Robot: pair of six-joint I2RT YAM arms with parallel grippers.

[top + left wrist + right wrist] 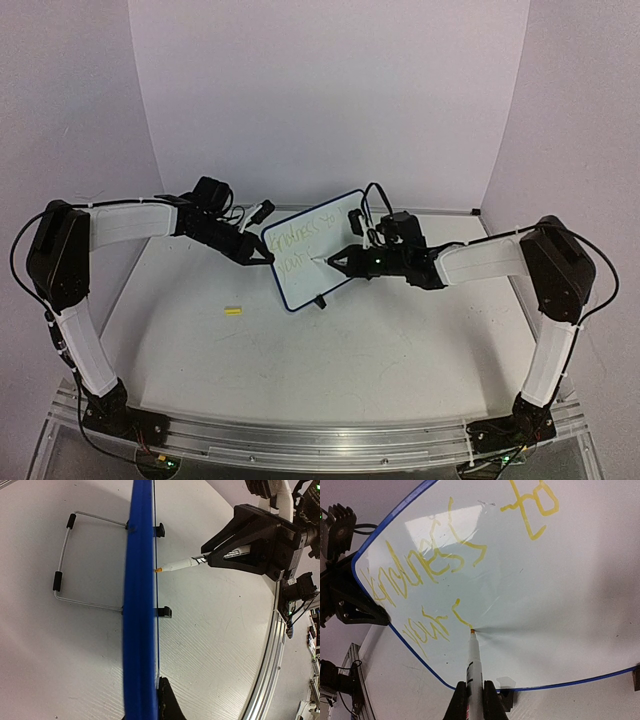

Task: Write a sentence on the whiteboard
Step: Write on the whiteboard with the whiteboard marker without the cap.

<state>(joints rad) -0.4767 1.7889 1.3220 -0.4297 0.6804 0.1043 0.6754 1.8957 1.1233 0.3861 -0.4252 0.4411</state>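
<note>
The whiteboard (303,284) stands tilted mid-table, blue-rimmed. My left gripper (264,250) is shut on its left edge; in the left wrist view the board's blue rim (138,605) runs edge-on between that gripper's (156,692) jaws, one dark fingertip (168,702) showing. My right gripper (474,692) is shut on a white marker (474,662), whose orange tip touches the board face (555,595). The sentence (427,562) shows as yellow handwriting in two lines, with a fresh stroke ending at the tip. The same marker (182,564) meets the board in the left wrist view.
A small yellow block lies on the table left of the board. Behind the board is its wire stand (75,560); two black clip feet (164,612) stick out in front. An aluminium rail (300,437) runs along the near edge. White walls enclose the table.
</note>
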